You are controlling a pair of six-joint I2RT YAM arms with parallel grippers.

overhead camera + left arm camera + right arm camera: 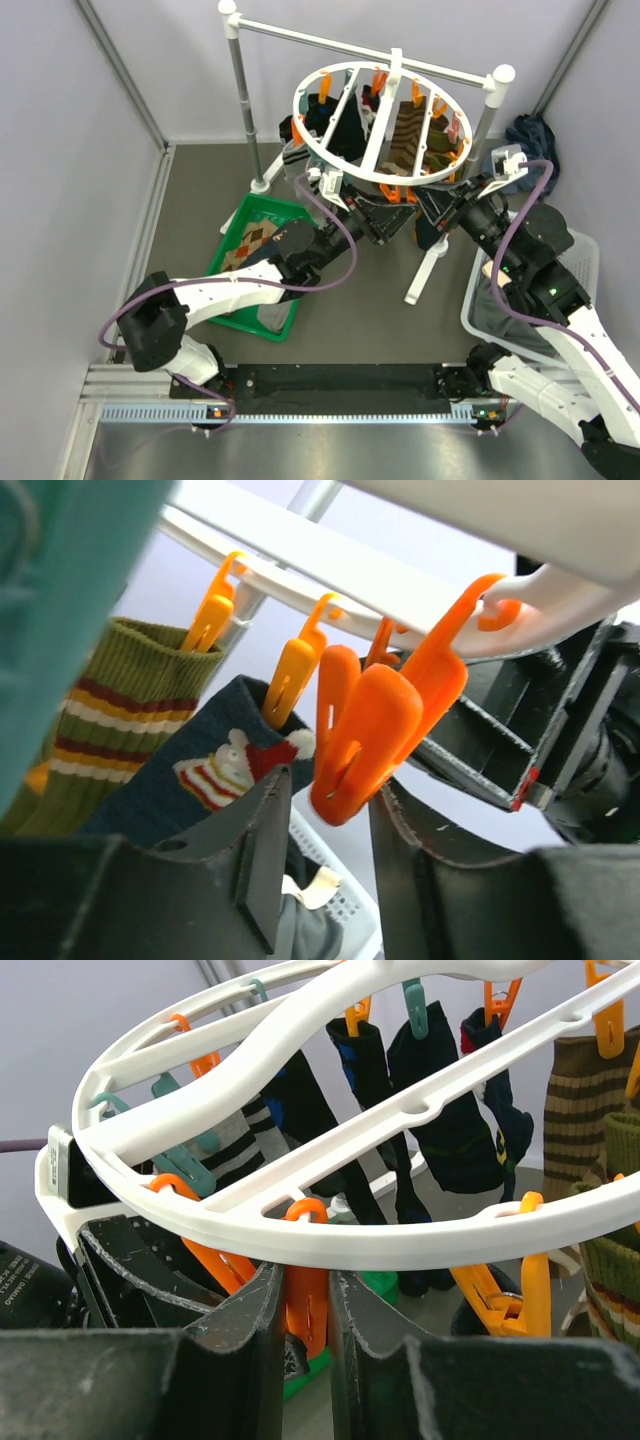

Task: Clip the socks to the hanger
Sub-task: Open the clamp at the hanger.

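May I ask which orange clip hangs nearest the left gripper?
The large, empty clip whose tip dips into the left gripper; the others hang farther back.

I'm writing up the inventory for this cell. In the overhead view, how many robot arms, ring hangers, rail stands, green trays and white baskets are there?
Robot arms: 2 (left arm, right arm)
Ring hanger: 1
Rail stand: 1
Green tray: 1
White basket: 1
Total: 6
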